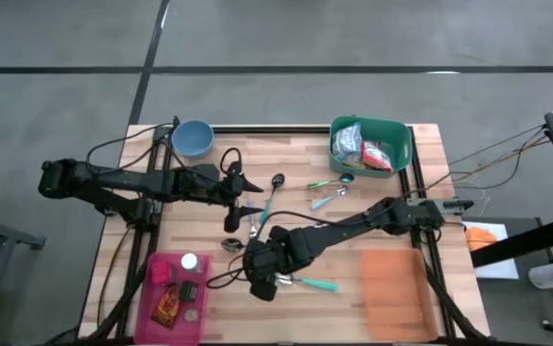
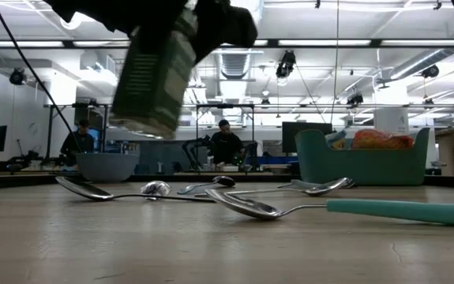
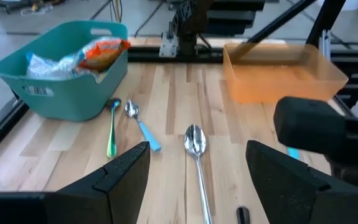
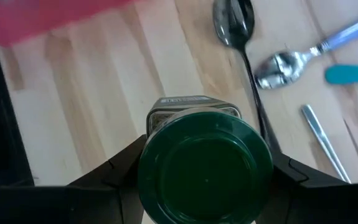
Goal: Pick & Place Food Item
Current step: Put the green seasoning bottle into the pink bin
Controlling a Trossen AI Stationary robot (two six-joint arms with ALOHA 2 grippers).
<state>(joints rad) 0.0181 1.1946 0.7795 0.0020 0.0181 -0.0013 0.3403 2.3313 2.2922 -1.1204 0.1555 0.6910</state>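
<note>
High view: right gripper [image 1: 260,279] tilted down.

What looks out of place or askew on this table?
Several spoons lie loose at different angles across the middle of the table, in none of the bins. The right gripper holds a green-lidded jar tilted in the air above them. Nothing looks spilled or broken.
</note>
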